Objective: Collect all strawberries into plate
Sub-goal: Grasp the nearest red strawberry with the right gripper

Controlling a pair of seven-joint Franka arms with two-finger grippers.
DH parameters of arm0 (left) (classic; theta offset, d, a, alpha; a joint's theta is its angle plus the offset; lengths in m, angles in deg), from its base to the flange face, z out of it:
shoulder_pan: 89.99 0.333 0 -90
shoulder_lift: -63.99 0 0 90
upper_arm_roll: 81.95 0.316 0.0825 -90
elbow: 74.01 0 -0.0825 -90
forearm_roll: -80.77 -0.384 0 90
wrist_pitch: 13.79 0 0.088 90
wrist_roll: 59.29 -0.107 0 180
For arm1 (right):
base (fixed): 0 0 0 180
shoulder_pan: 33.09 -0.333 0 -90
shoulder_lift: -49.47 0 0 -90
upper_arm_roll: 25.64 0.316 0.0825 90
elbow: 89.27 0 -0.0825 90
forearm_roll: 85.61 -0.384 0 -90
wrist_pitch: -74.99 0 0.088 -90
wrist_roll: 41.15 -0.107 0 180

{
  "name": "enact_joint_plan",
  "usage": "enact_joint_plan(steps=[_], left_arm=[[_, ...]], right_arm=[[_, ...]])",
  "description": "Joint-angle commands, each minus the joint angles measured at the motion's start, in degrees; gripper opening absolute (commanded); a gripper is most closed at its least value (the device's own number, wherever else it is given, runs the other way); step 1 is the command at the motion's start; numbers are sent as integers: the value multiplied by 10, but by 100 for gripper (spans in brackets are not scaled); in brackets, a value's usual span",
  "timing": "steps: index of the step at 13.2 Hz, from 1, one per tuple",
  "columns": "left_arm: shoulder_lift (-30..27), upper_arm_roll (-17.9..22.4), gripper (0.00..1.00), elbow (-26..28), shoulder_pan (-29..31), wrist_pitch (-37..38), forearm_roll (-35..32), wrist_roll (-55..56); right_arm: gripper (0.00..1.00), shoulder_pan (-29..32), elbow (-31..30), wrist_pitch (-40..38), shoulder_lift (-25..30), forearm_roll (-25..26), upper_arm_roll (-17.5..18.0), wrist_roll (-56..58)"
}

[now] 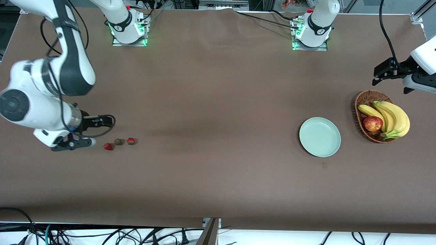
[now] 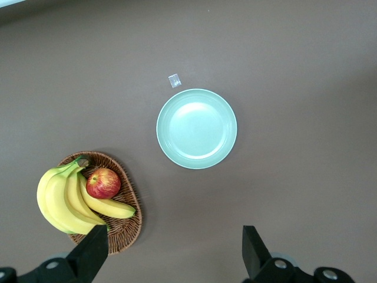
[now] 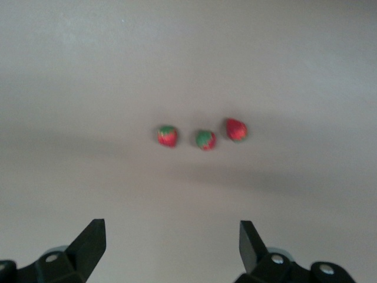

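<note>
Lying in a short row on the brown table covering [image 1: 218,102], three tiny red strawberries with green leafy tops [image 1: 118,142] are found at the right arm's end of the table, well apart from the round, shallow, pale mint-green plate [image 1: 320,136]. None of the berries is touched, and none is yet in the plate. The berry nearest the right gripper sits slightly nearer the front camera than the other two.

The right gripper [image 1: 92,131] is held well above the table near that row, with its black fingers [image 3: 88,242] spread wide and nothing between them. This released stance is judged to be a preparation for a pinch on one berry.

The plate is seen to be bare, and it lies toward the left arm's end of the table. Just beside the plate, a brown wicker basket [image 1: 362,102] is placed, holding a bunch of yellow bananas [image 1: 395,117] and a red apple [image 1: 372,124]; these are not task items.

The left gripper [image 1: 385,72] is held above the table near the basket, released and empty, and this arm is judged to be waiting.
</note>
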Motion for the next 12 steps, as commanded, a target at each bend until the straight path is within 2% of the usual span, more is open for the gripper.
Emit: enact_joint_plan(steps=[1, 5, 8, 12], left_arm=[[-6, 1, 100, 7, -3, -2, -12, 6], [-6, 1, 100, 7, -3, -1, -12, 6], [-6, 1, 100, 6, -3, -1, -12, 6], [-6, 1, 100, 6, -3, -1, -12, 6]], right_arm=[[100, -31, 2, 47, -42, 2, -1, -44], [100, -28, -28, 115, -93, 1, -2, -46], [100, -23, -93, 195, -94, 1, -3, -38], [100, -22, -115, 222, -103, -1, -3, -39]])
